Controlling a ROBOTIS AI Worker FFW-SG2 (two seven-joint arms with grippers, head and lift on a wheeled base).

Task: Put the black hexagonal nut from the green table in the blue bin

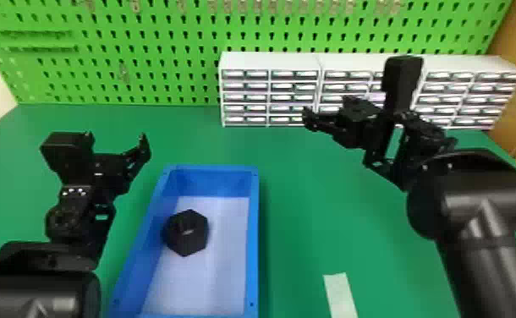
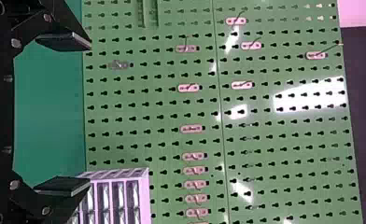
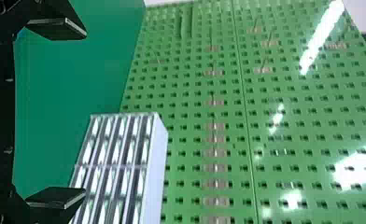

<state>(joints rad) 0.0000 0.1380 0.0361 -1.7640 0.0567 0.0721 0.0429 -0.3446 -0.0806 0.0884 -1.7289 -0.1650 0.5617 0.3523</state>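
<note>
Nut: black hexagonal nut (image 1: pixel 187 233) inside the blue bin, on the pale floor, toward the left wall; hexagonal outline faces up.
Blue bin: blue bin (image 1: pixel 253 237) upright on the green desk (image 1: pixel 303 211), between the two arms; open top; near end cut off by the lower edge of the head view.
Left gripper: left gripper (image 1: pixel 116 137) raised to the left of the blue bin; fingers spread apart, gap unoccupied.
Right gripper: right gripper (image 1: pixel 379 127) raised to the right of the blue bin; fingers wide apart, nothing held; overlaps the drawer units in the head view.
Drawer units: white drawer units (image 1: pixel 270 61) in a side-by-side row at the rear of the desk, right of centre; several tiers of small drawers.
Pegboard: green pegboard (image 1: pixel 143 91) upright behind the desk; slotted throughout, small hooks fitted.
Strip: pale strip (image 1: pixel 340 294) flat on the desk, right of the blue bin, apart from it.
</note>
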